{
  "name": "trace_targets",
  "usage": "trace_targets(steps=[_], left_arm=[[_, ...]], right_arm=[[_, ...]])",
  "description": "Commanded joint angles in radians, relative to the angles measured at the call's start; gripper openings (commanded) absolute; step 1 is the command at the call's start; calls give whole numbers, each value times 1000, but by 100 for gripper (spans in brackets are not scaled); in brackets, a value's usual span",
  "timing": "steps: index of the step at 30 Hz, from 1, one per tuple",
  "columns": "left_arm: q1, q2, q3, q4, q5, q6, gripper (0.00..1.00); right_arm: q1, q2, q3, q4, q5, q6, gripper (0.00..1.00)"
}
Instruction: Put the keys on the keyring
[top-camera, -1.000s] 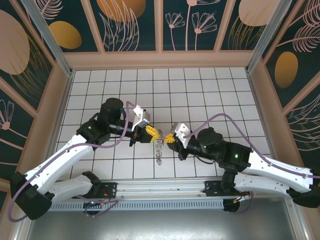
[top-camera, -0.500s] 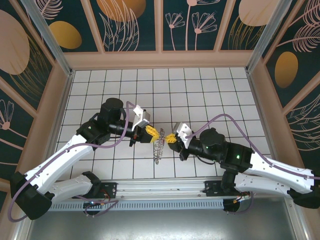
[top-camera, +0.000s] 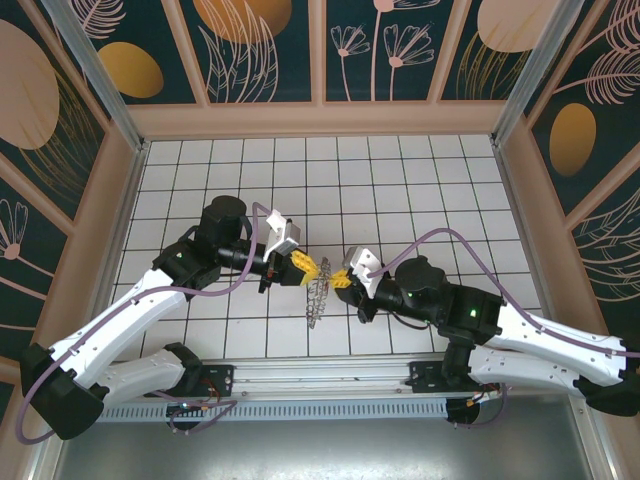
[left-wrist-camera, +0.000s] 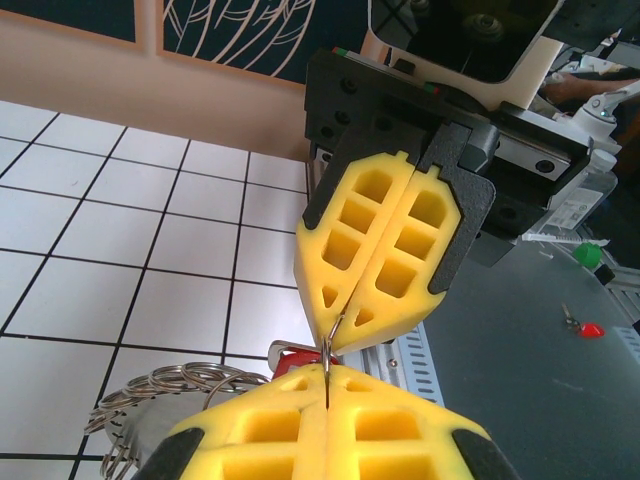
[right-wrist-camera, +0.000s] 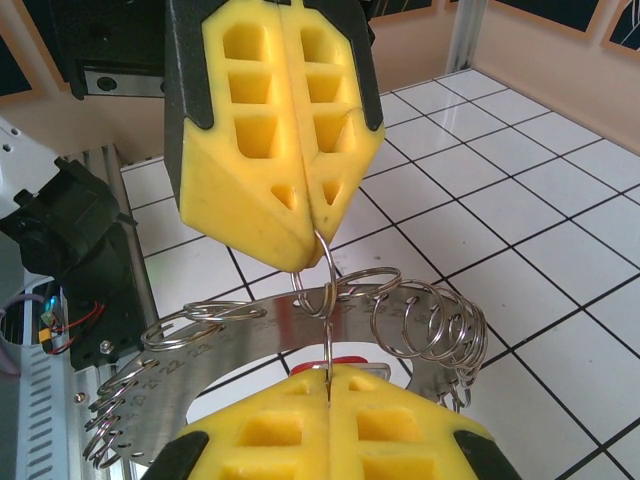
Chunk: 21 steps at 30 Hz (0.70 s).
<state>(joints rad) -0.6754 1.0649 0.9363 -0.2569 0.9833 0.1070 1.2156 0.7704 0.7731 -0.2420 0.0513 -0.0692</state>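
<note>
Left claw (top-camera: 318, 268) and right claw (top-camera: 337, 279), both closed, tip to tip.

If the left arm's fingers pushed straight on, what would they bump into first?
Most likely the right gripper, facing the left gripper almost tip to tip; only the thin wire ring that both pinch lies between them.

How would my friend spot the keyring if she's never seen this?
Find the white tiled table, then where the yellow left claw and right claw meet tip to tip. Just under them is the keyring: a flat grey metal ring with little wire loops curling off its edge.
</note>
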Motion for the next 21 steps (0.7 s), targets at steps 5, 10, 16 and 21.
trace_targets(steps=[5, 10, 16, 21], left_arm=[[-6, -6, 25, 42, 6, -1, 0], [-7, -7, 27, 39, 6, 0, 0], [-7, -6, 25, 41, 8, -2, 0], [-6, -6, 25, 42, 6, -1, 0]], right_arm=[[6, 0, 11, 35, -26, -2, 0], [6, 4, 8, 36, -32, 2, 0], [7, 1, 10, 42, -28, -7, 0], [4, 3, 9, 45, -6, -5, 0]])
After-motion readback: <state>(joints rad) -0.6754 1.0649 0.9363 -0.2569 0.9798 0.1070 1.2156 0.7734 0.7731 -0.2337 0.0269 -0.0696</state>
